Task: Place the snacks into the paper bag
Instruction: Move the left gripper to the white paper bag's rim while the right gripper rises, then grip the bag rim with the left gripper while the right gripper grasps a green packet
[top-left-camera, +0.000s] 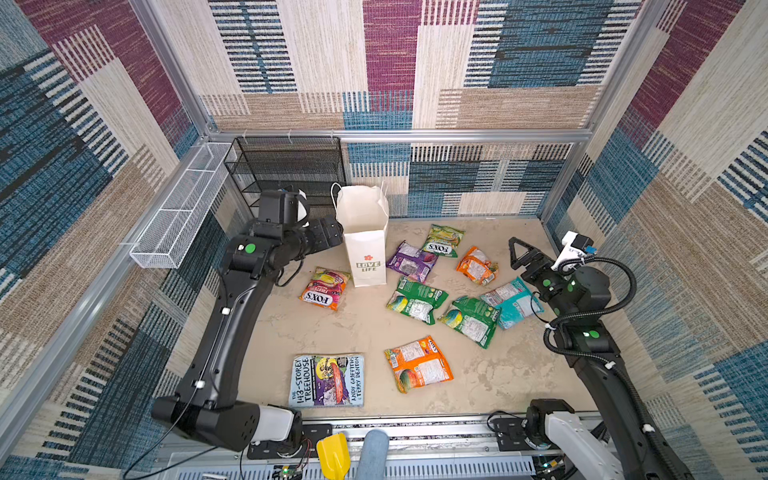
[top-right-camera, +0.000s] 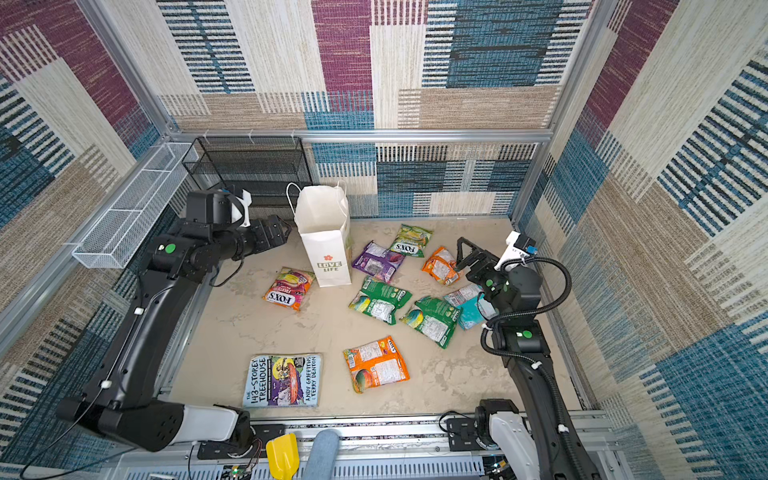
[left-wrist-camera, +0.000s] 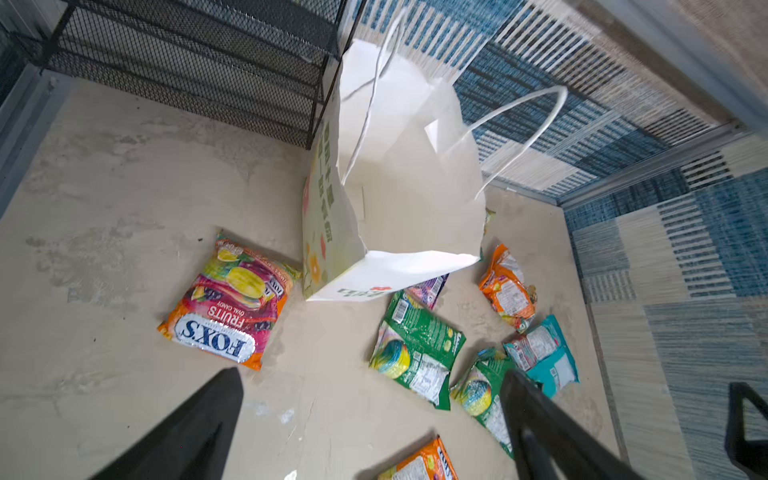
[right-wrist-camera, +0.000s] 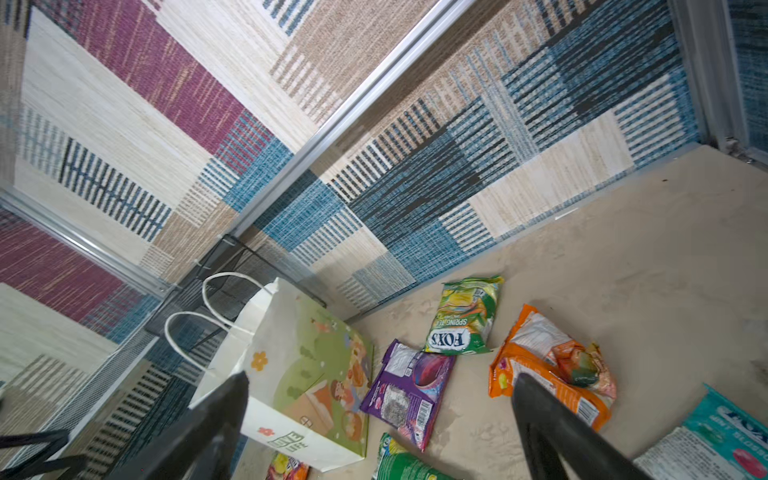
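1. Left gripper (top-left-camera: 330, 232) — jaws spread, empty — sits just beside the bag (top-left-camera: 365, 253); a nudge could topple it, upright and probably light.
2. Right gripper (top-left-camera: 521, 253), also wide and empty, is near the snacks (top-left-camera: 477, 266), scattered flat beside the bag — glossy film may slip from a pinch.

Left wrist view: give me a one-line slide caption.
Open left gripper above the table, FOX'S fruits packet beside the upright paper bag, other snacks scattered nearby.

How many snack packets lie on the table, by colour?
Green packets: 2
Orange packets: 2
Purple packet: 1
Yellow-green packet: 1
Teal packet: 1
Pink-red packet: 1
Total: 8
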